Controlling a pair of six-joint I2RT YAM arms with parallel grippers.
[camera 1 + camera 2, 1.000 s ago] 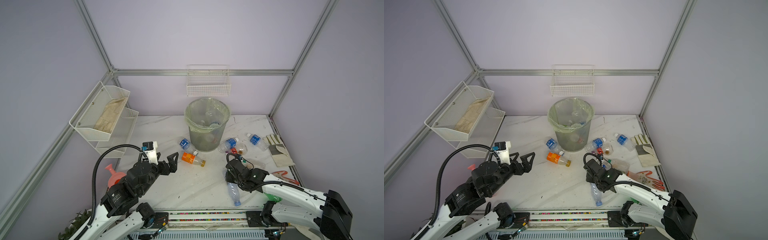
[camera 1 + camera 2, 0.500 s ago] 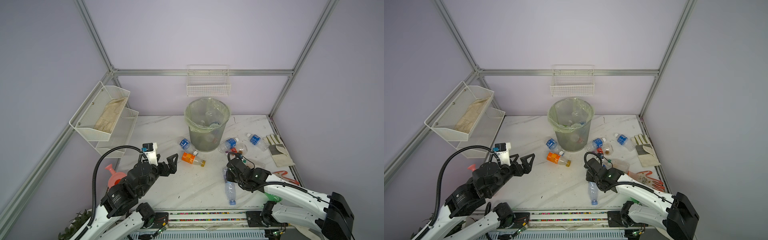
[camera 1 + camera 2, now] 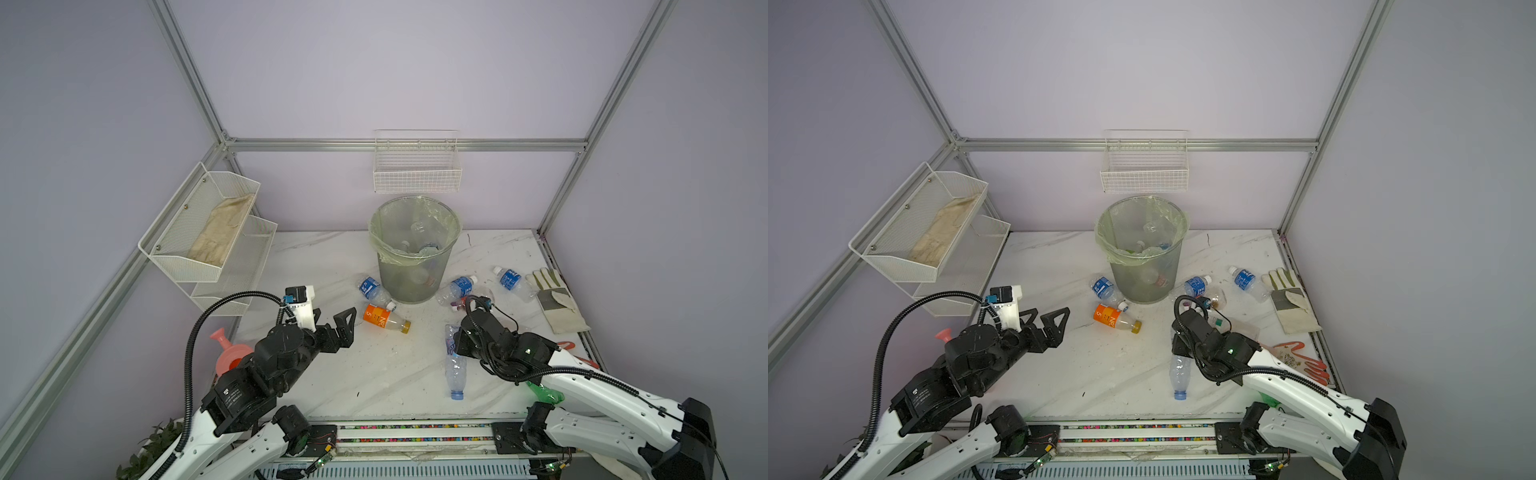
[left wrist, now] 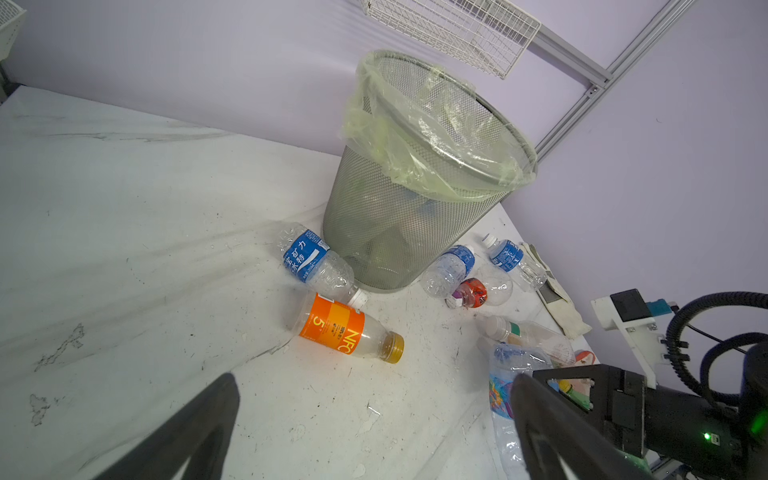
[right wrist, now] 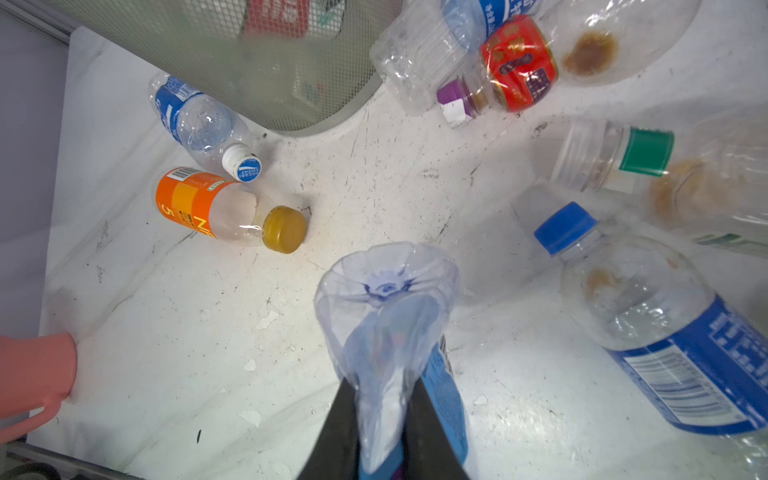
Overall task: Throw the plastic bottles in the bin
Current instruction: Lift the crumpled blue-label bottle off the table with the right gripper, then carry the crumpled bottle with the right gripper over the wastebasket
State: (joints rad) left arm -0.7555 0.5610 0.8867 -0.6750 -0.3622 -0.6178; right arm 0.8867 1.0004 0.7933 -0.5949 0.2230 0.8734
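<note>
R gripper (image 3: 457, 347) was clamped hard on a clear bottle w/ blue cap (image 3: 455, 374). It gripped near the base end, and the wrist view showed the bottle's body squashed flat btwn the jaws. The bottle's long axis ran roughly fore-aft, base end toward the bin (image 3: 399, 286) and cap end back toward our edge of the table (image 3: 332, 257). We couldn't tell if the cap end was clear of the table.

The bin stood ahead of the R gripper, a bit to its left and well apart. Its rim sat far above the bottle, so we judged the next move needed a lift before any carry fwd.

L gripper (image 3: 334, 322) hung wide open w/ nothing in it, pointing at the orange-label bottle (image 3: 384, 321) lying near it. The L arm was the closer one for that bottle. Other loose bottles (image 3: 461, 286) lay round the bin's foot.
</note>
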